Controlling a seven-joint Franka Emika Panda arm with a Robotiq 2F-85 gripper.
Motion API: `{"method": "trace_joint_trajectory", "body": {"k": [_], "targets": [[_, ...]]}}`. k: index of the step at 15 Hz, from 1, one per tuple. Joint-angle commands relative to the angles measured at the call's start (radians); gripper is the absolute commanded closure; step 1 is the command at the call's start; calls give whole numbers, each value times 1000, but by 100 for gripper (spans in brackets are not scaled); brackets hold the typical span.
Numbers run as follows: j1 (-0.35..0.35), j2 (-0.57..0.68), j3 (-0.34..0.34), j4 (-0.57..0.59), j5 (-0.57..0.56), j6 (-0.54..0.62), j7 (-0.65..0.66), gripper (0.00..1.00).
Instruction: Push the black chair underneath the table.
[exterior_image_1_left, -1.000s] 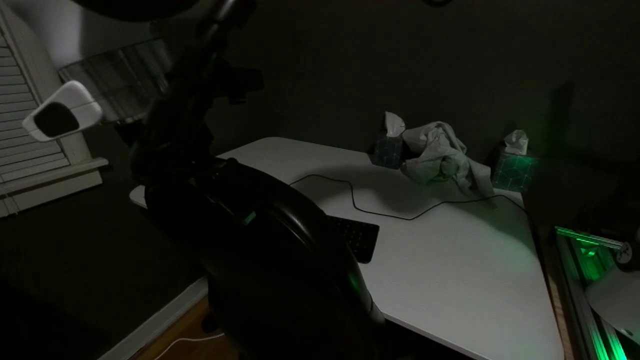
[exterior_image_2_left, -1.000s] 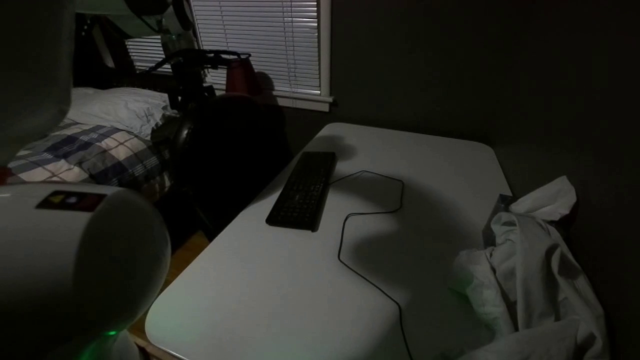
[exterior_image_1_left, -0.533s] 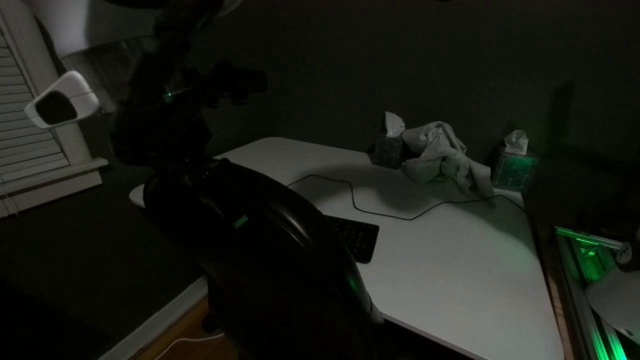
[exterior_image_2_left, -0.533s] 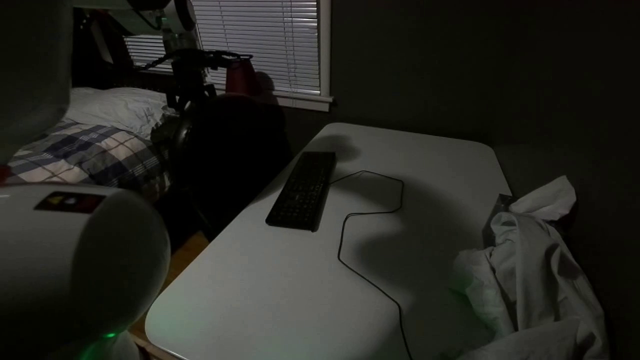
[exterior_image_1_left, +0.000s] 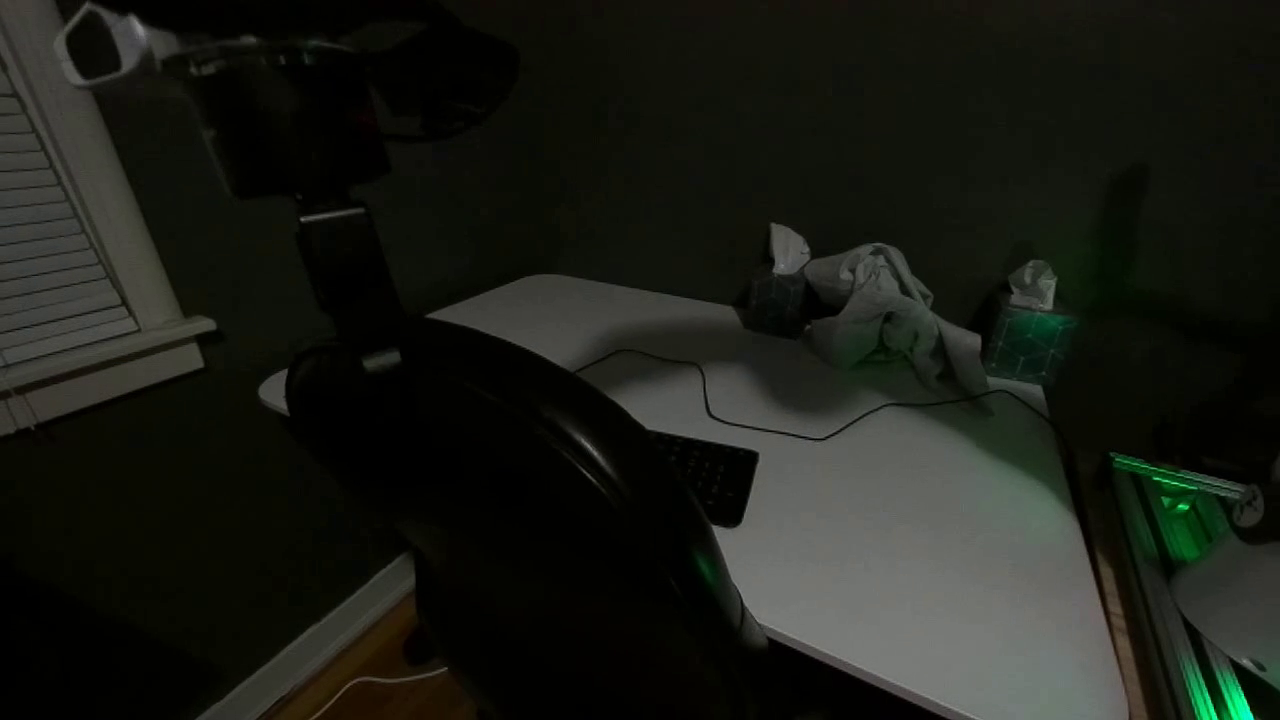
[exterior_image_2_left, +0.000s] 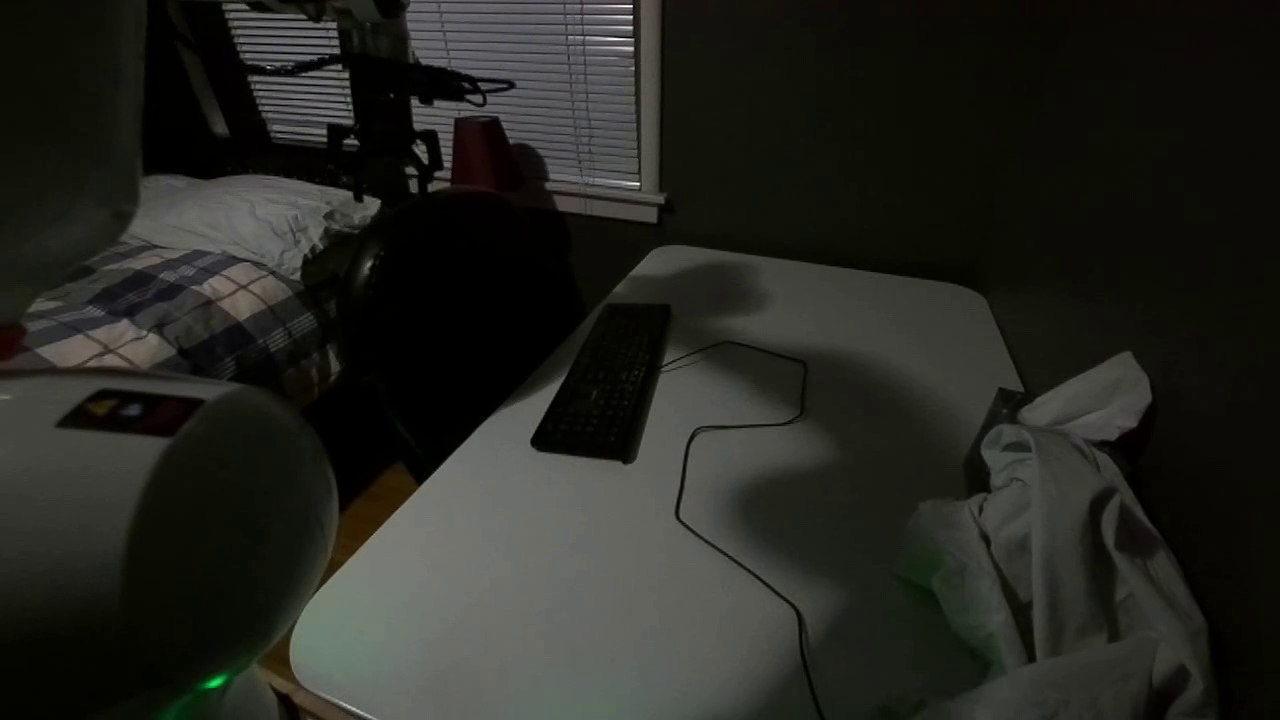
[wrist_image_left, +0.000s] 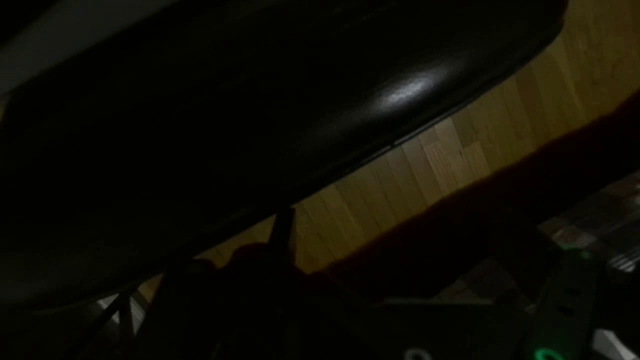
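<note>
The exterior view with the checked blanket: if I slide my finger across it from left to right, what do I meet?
Checked blanket → black chair → keyboard → thin black cord → crumpled pale cloth.

We see our Robotiq gripper (exterior_image_1_left: 375, 340) pointing down above the black chair (exterior_image_1_left: 560, 500), its lower end meeting the chair's outline in both exterior views; contact with it we cannot tell, nor how the jaws stand. Our wrist (exterior_image_2_left: 373, 30) is higher above the chair; a white arm link (exterior_image_2_left: 190, 510) sits well apart from it.
</note>
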Motion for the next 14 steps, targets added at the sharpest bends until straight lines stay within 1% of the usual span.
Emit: {"method": "trace_joint_trajectory", "body": {"k": [1, 3, 8, 11, 12, 14], "targets": [[1, -72, -40, -42, -17, -54, 145, 0], [0, -115, -55, -77, -21, -57, 227, 0], [19, -239, -103, -156, -39, -116, 465, 0], [28, -336, -109, -264, -40, -110, 632, 0], [29, -384, -108, -328, -34, -88, 688, 0], [24, -461, -105, -420, -38, -47, 749, 0]]}}
